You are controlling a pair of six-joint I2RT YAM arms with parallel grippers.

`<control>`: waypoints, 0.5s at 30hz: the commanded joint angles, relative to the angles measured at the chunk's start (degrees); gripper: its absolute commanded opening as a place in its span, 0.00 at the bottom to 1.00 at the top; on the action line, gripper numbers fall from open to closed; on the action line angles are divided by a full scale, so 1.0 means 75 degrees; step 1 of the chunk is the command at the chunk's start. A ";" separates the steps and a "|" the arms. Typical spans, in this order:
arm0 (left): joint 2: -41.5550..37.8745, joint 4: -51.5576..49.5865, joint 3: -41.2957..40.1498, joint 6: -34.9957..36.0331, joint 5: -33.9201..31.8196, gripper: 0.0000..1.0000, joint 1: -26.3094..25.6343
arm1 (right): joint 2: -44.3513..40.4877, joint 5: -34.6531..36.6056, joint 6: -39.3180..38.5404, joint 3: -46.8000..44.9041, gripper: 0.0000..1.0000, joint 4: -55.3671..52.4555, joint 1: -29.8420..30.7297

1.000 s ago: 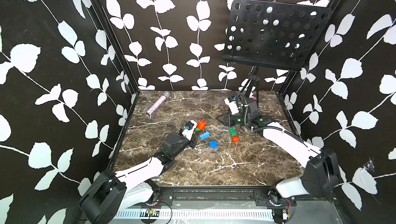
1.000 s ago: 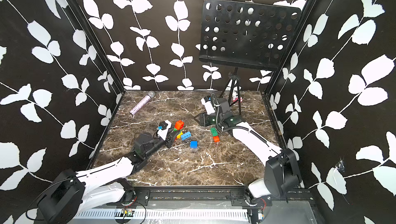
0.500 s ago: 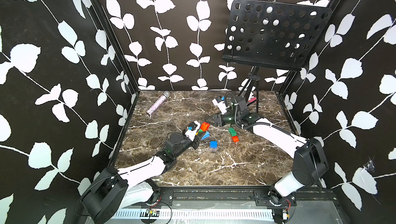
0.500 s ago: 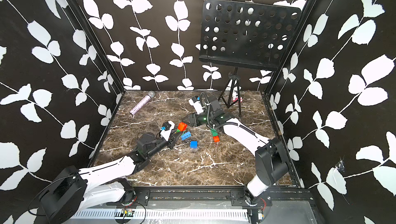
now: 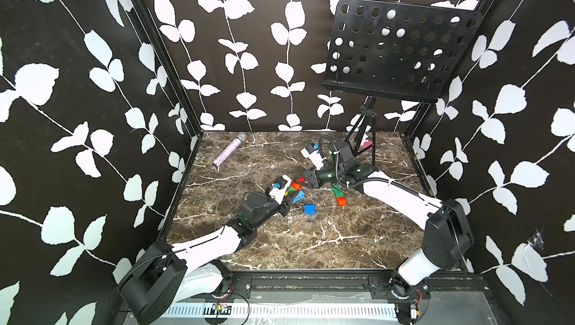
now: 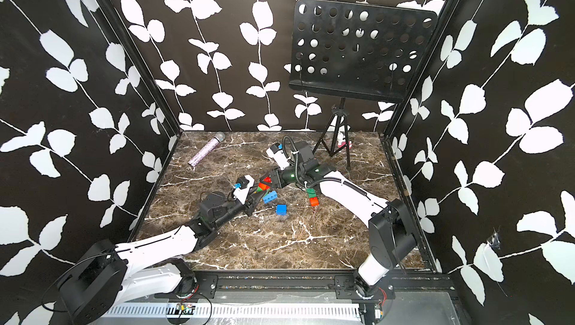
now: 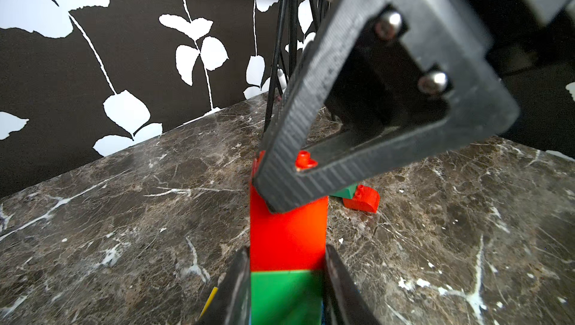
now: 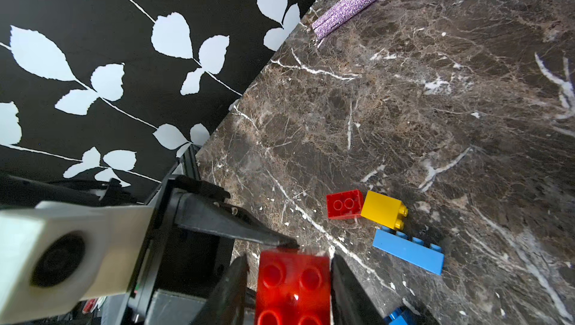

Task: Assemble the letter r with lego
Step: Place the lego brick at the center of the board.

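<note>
My left gripper (image 7: 287, 248) is shut on a lego stack, gripping a green brick (image 7: 286, 295) with a red brick (image 7: 287, 239) on its end. My right gripper (image 8: 289, 258) meets it at mid-table (image 5: 306, 182). Its jaws straddle that red brick (image 8: 294, 286), with a narrow gap on one side. Beside the stack lie a small red brick (image 8: 344, 204), a yellow brick (image 8: 384, 210) and a light blue brick (image 8: 408, 252). A blue brick (image 5: 310, 209) sits nearer the front. A dark green brick (image 5: 336, 190) joined to a red-orange one (image 5: 341, 201) lies under the right arm.
A purple glitter microphone (image 5: 228, 152) lies at the back left. A black perforated music stand (image 5: 398, 53) on a tripod (image 5: 364, 140) fills the back right corner, with a small pink object (image 5: 367, 144) behind its legs. Patterned walls close in three sides.
My right gripper has swung left from above the dark green brick to the left gripper's stack, and its jaws have narrowed round the red brick. The left gripper has shifted slightly towards it.
</note>
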 commanded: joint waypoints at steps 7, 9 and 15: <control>-0.0004 0.0066 0.0240 0.0077 -0.0006 0.36 -0.0019 | 0.0081 0.0123 -0.0471 0.0293 0.32 -0.0378 0.0164; -0.0015 -0.0049 0.0288 0.0005 -0.0027 0.51 -0.0027 | 0.0047 0.0169 -0.0469 0.0248 0.28 -0.0330 0.0179; -0.0518 -0.0614 0.0447 -0.0369 -0.0361 0.99 -0.0022 | -0.0030 0.0881 -0.0582 0.0115 0.24 -0.0191 0.0194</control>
